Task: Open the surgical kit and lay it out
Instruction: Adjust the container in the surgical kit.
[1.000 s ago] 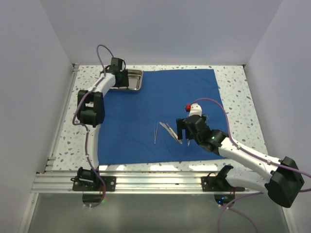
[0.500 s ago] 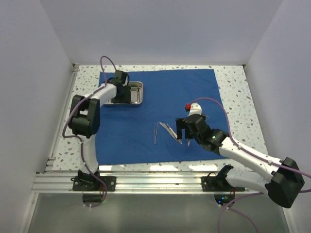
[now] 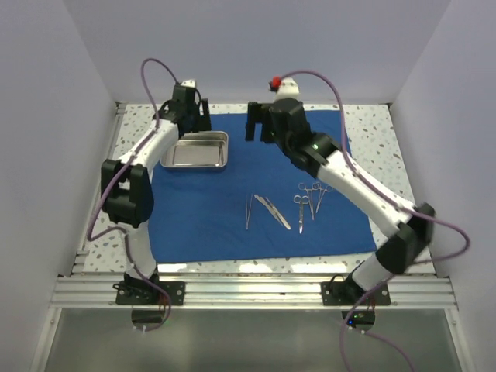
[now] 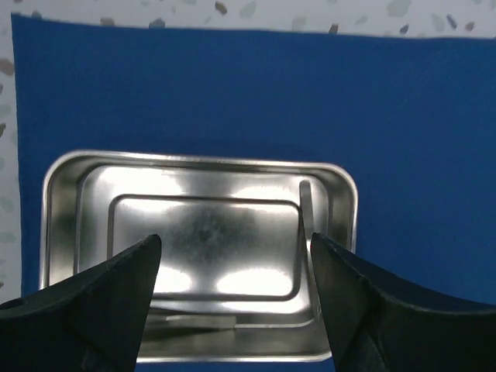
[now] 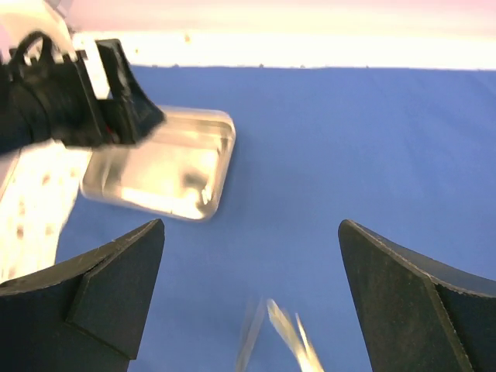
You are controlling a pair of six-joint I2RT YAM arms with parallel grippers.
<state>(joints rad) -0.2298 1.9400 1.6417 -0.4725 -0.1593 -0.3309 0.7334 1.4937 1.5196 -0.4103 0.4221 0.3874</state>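
The royal-blue cloth (image 3: 256, 174) lies spread flat on the table. The steel tray (image 3: 195, 151) sits on the cloth's far left corner. Slim silver instruments lie in a row near the cloth's front: tweezers (image 3: 249, 211), a second pair (image 3: 272, 210), ring-handled scissors (image 3: 299, 208) and forceps (image 3: 315, 195). My left gripper (image 3: 191, 118) hovers open over the tray's far side; in the left wrist view its fingers (image 4: 232, 244) straddle the tray (image 4: 194, 159) without touching it. My right gripper (image 3: 259, 124) hangs open above the cloth's far middle, nothing between its fingers (image 5: 252, 226).
Speckled tabletop (image 3: 372, 139) borders the cloth on all sides. White walls close in the left, back and right. An aluminium rail (image 3: 248, 291) runs along the near edge by the arm bases. In the right wrist view the tray (image 5: 167, 167) and left gripper (image 5: 77, 101) sit at upper left.
The left gripper drew the tray nearer on the cloth, then opened and rose off it. The right arm swung from above the instruments to the far middle, uncovering the scissors and forceps.
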